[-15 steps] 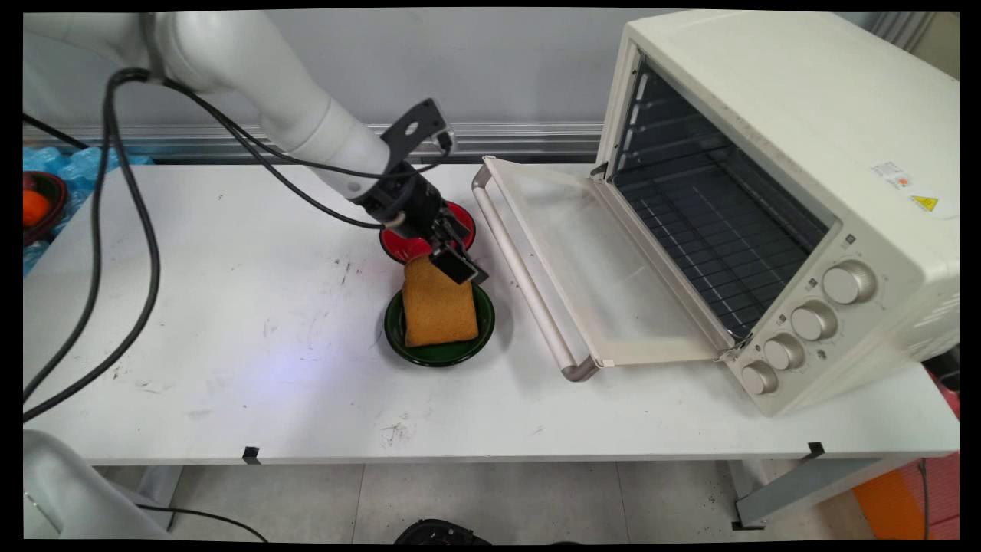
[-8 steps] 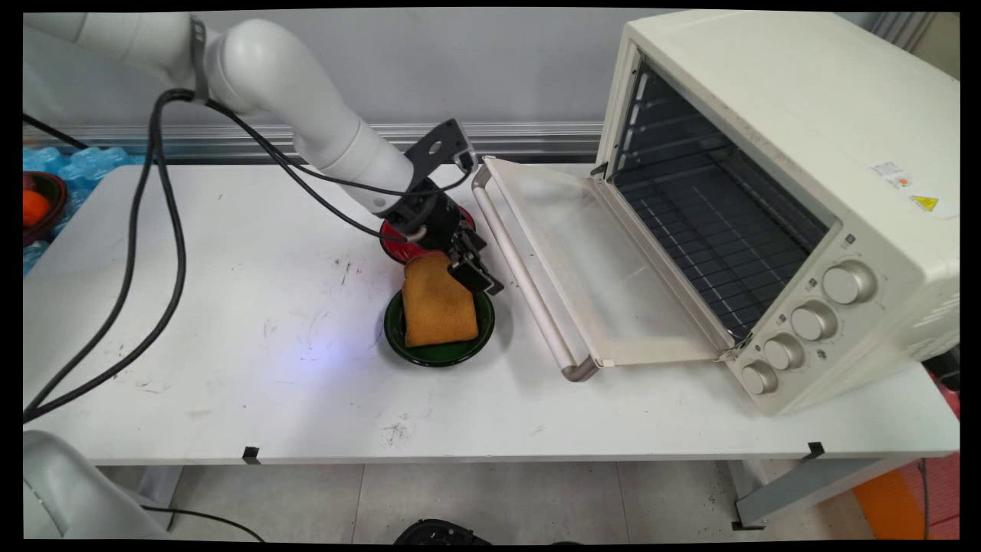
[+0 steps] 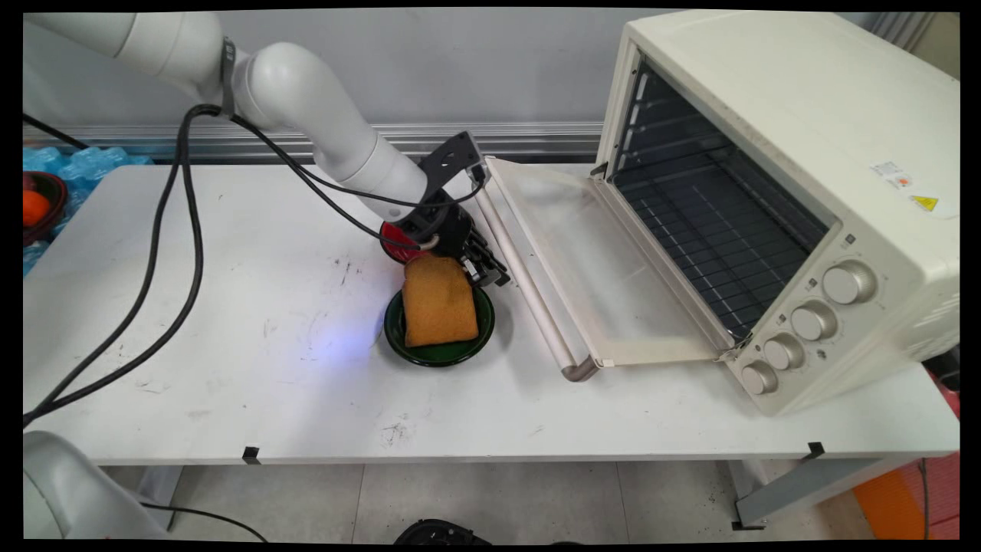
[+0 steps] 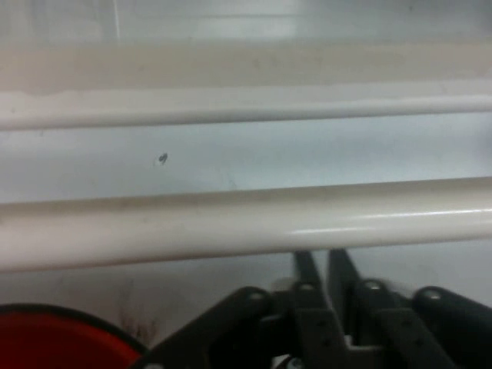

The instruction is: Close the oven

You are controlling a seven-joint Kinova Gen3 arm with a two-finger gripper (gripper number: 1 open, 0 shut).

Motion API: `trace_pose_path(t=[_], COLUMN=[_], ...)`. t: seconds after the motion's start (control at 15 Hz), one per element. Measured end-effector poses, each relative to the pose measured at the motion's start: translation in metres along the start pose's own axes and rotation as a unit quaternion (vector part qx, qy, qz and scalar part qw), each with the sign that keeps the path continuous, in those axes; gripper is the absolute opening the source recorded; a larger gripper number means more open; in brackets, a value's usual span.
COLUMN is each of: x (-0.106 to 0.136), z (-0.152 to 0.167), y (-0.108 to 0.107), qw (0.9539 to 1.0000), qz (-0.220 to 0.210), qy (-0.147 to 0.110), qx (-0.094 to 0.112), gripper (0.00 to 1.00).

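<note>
My gripper (image 3: 497, 276) hangs low between a slice of toast (image 3: 437, 303) and the handle (image 3: 529, 295) of the open oven door (image 3: 605, 253). Its fingers are shut with nothing between them. The toast leans tilted in a green bowl (image 3: 441, 356), its upper end close to my wrist. A red bowl (image 3: 393, 236) lies just behind, partly hidden by the hand. In the hand view the gripper (image 4: 321, 263) points at the cream handle bar (image 4: 246, 223), which runs across the picture close ahead, and the red bowl (image 4: 54, 338) shows at the lower left.
The cream toaster oven (image 3: 774, 115) stands at the right with its wire rack (image 3: 713, 222) showing and its door folded down onto the table (image 3: 230, 345). Black cables (image 3: 153, 253) hang over the table's left side. A dark bowl with something orange (image 3: 34, 207) sits at the far left edge.
The gripper has moved to the right and down, from the toast's upper edge to beside the oven door handle. The toast stays leaning in the green bowl.
</note>
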Motion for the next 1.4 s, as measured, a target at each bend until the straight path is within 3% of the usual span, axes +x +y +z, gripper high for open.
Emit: trace_pose_path(t=[0.4,1.4], x=[-0.001,0.011], z=[0.011,0.014], y=[-0.002,0.001], qw=[1.0,0.9981], qz=[0.002,0.009], qy=[0.008,0.055], qx=[0.005,0.027], gripper=[0.0,0.0])
